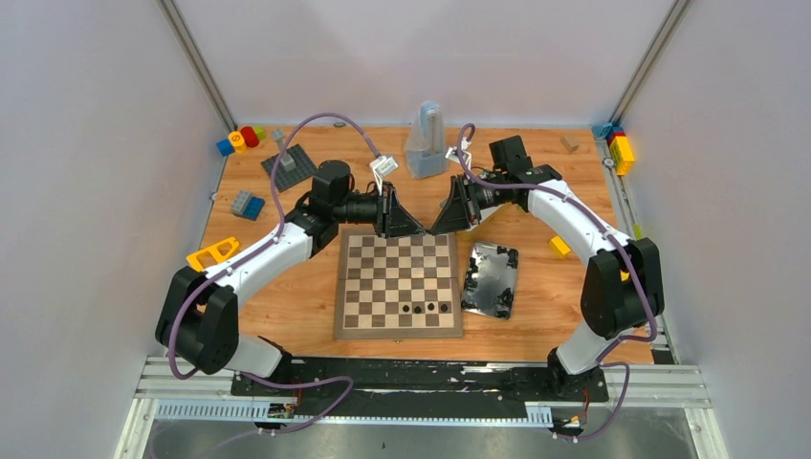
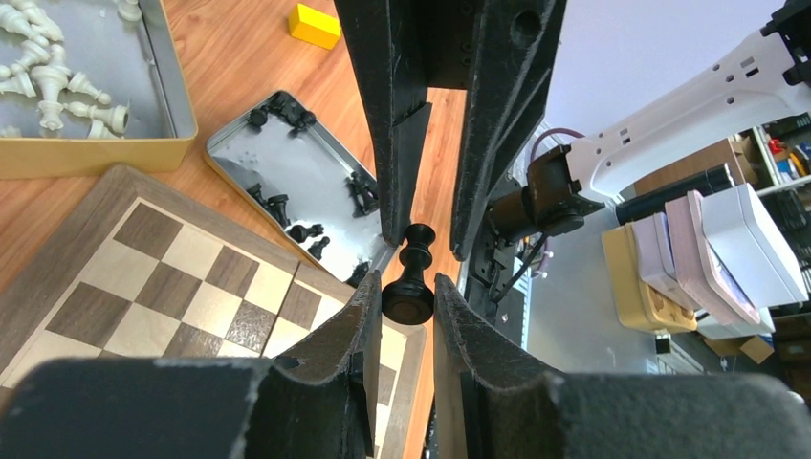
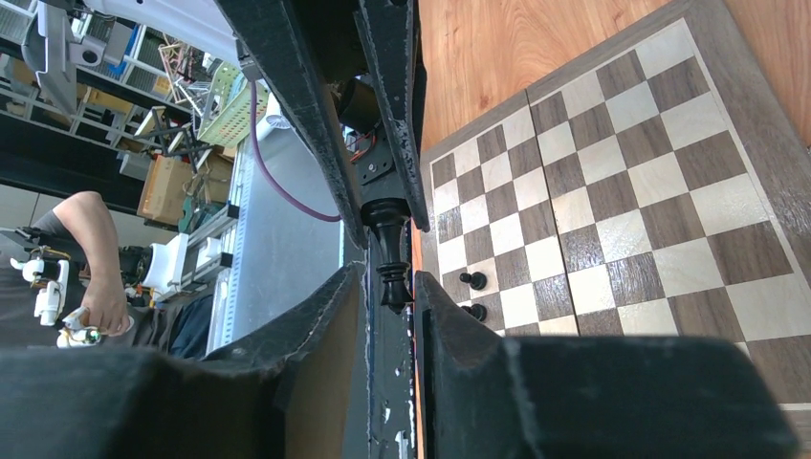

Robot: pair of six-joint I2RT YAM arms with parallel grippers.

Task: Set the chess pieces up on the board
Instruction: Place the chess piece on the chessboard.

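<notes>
A glossy black chess piece point(image 2: 409, 287) hangs in the air between my two grippers, above the far edge of the board point(image 1: 397, 282). My left gripper point(image 2: 408, 298) is shut on its round base. My right gripper point(image 3: 387, 282) is around its head point(image 3: 390, 277); its jaws stand slightly apart, with a small gap on one side. In the top view the two grippers meet tip to tip, left point(image 1: 419, 229) and right point(image 1: 436, 229). Four black pawns point(image 1: 427, 308) stand on the board's near row. Several black pieces point(image 2: 287, 206) lie in a shiny tin point(image 1: 491, 279).
A gold-edged tin point(image 2: 96, 153) holds several cream-white pieces point(image 2: 57, 81). A yellow block point(image 1: 559, 247) lies right of the shiny tin. A grey container point(image 1: 427, 143) stands at the back centre. A dark studded plate point(image 1: 290, 164) and toy blocks point(image 1: 247, 204) lie at the back left.
</notes>
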